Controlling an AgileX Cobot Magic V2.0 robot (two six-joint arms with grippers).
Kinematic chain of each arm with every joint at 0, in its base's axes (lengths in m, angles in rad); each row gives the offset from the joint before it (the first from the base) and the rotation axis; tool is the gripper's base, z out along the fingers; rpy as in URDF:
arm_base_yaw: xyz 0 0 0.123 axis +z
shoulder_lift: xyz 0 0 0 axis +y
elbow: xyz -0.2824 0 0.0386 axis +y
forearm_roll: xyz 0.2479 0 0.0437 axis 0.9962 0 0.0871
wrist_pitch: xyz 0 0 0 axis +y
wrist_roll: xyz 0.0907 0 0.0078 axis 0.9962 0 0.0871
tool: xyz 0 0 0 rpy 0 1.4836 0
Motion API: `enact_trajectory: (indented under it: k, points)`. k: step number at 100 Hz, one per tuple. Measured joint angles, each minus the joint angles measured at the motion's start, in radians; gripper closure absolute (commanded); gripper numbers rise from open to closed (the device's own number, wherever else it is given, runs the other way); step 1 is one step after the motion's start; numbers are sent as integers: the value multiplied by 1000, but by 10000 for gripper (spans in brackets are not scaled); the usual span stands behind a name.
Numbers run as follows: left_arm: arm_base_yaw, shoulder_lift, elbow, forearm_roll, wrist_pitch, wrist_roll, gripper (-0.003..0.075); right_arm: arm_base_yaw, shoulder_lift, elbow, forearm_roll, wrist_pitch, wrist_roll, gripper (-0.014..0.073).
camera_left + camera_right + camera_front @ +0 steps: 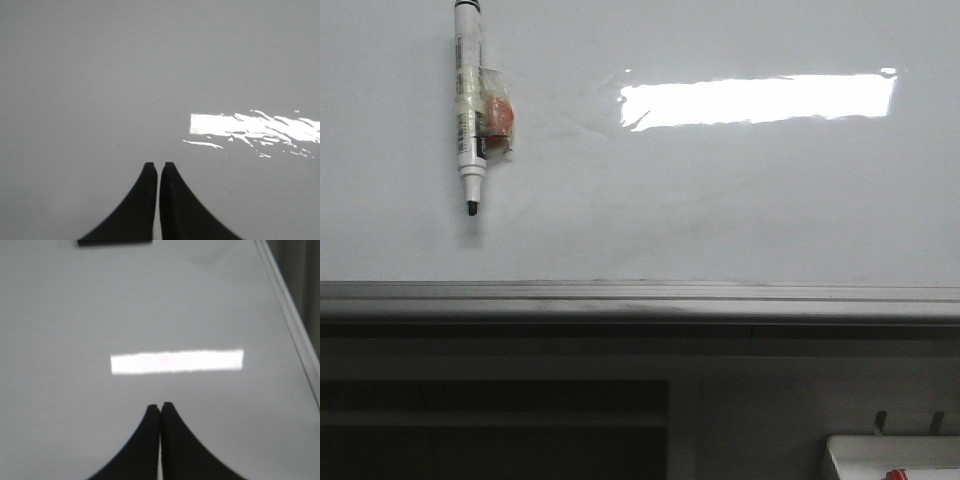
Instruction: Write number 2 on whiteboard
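Whiteboard blank, no 2 written.
Marker hangs taped, untouched; left gripper and right gripper both closed, empty.

- The whiteboard is the carrying surface here: a glossy white board filling the upper part of the front view, with a bright rectangular light reflection toward its upper right
- A grey metal rail runs along the board's bottom edge, side to side
- A marker sits on the board at upper left, upright, its dark tip pointing down; clear tape wraps its middle, and a small red piece is held just beside it under the tape
- Faint smudges mark the board near the reflection; no drawn stroke can be made out
- At lower right, below the rail, a corner of a white tray shows
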Motion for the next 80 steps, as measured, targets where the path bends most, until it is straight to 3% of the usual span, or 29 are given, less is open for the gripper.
enact_trajectory:
  k: [11, 25, 41, 51, 58, 66, 80]
  points:
    - [0, 0, -25, -5, 44, 0, 741, 0, 0, -111, 0, 289, 0, 643]
    - [0, 25, -170, 52, 273, 0, 741, 0, 24, -301, 4, 613, 0, 643]
    - [0, 97, -253, 62, 314, 0, 731, 0, 80, -376, 61, 723, 0, 643]
    - [0, 119, -257, 62, 284, 0, 610, 0, 84, -379, 122, 741, 0, 643]
    - [0, 125, -257, 60, 254, 0, 447, 0, 84, -379, 147, 745, 0, 643]
    - [0, 126, -257, 48, 200, 0, 311, 0, 84, -379, 158, 745, 0, 643]
    - [-2, 143, -233, 25, 57, 0, 281, 0, 84, -369, 173, 748, 0, 643]
